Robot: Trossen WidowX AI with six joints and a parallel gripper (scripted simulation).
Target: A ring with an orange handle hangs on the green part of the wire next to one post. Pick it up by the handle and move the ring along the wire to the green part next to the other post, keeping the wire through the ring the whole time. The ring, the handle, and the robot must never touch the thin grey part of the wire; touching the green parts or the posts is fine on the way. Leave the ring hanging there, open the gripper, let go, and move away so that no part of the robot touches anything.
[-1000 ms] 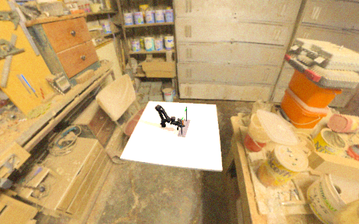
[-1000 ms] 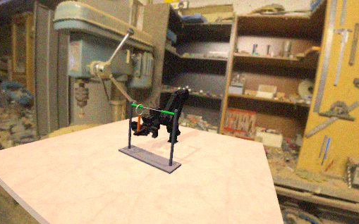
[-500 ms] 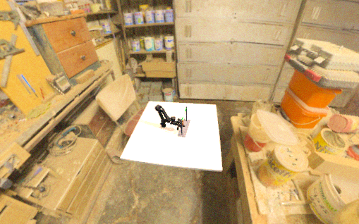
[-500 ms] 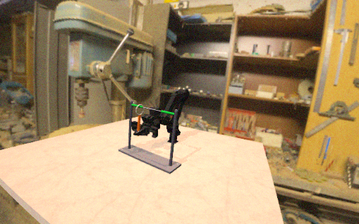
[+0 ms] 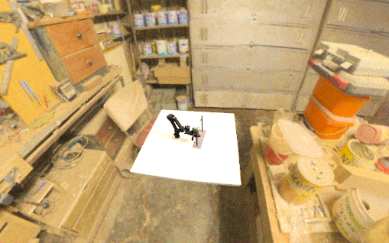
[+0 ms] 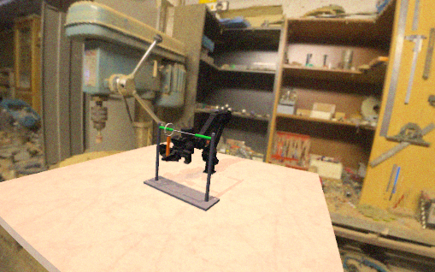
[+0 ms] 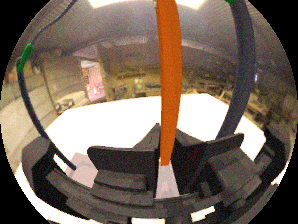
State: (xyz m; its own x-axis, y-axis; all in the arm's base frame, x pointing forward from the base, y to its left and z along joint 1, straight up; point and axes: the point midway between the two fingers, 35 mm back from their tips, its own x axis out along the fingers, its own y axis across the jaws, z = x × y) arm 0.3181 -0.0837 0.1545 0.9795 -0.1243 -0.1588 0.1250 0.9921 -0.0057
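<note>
The ring (image 6: 165,131) is around the left green part (image 6: 161,127) of the wire in the exterior view, close to the left post (image 6: 157,160). Its orange handle (image 6: 167,146) (image 7: 170,75) points down. My gripper (image 6: 167,156) (image 7: 161,125) is shut on the handle's lower part, below the wire. The thin grey part (image 6: 185,133) runs from there to the other green part (image 6: 203,137), beside the right post (image 6: 208,171). In the wrist view the ring is out of frame above, and a green part (image 7: 25,56) shows at the left beside the farther post (image 7: 30,105).
Both posts stand on a grey base plate (image 6: 180,192) on the pale table (image 5: 181,164) (image 6: 104,214). The nearer post (image 7: 243,75) rises close to the right of the handle in the wrist view. The arm (image 5: 174,124) (image 6: 220,128) reaches in from the side of the wire opposite the exterior view.
</note>
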